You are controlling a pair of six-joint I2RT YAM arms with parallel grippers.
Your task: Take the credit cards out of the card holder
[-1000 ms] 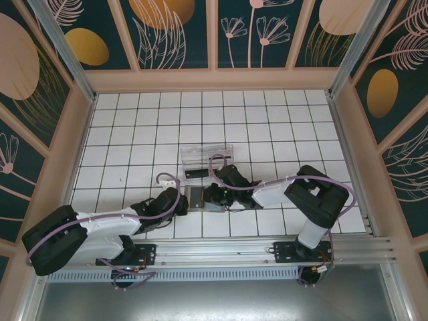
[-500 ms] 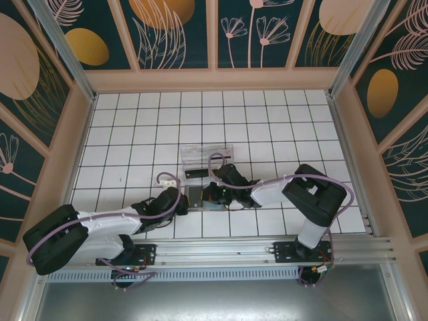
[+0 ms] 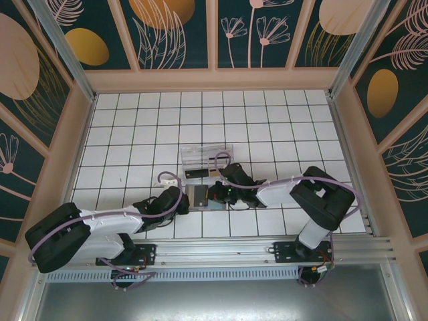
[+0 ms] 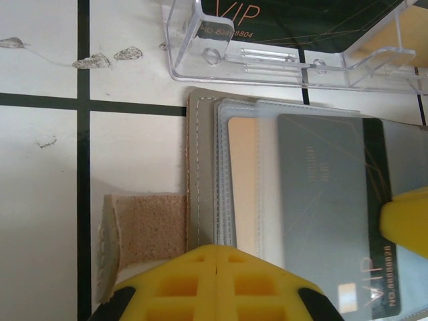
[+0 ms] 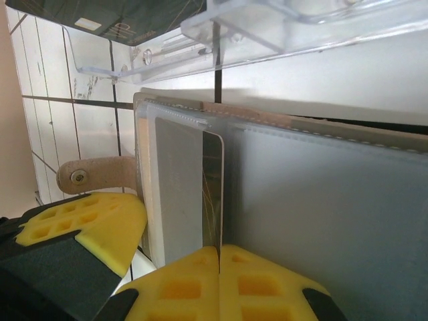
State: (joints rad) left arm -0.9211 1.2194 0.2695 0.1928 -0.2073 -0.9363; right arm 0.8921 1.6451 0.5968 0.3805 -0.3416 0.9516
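Note:
The grey card holder (image 3: 198,198) lies flat on the tiles between both grippers, its tan tab (image 4: 144,227) sticking out to one side. My left gripper (image 4: 217,257) is shut, and its tips press down on the holder's stitched edge by the tab. My right gripper (image 5: 219,257) is shut on the edge of a dark credit card (image 4: 328,200) marked VIP, which sticks partly out of the holder's pocket. In the right wrist view that card (image 5: 212,194) lies flat against the holder (image 5: 321,200). A dark credit card (image 4: 301,17) lies in the clear tray.
The clear plastic tray (image 3: 204,158) sits just beyond the holder, almost touching it. Wooden walls (image 3: 214,79) ring the white tiled floor (image 3: 134,134). A metal rail (image 3: 267,247) carrying the arm bases runs along the near edge.
The right gripper has shut on the holder's dark card, and its arm has shifted a little to the right. The left gripper has stayed on the holder's edge.

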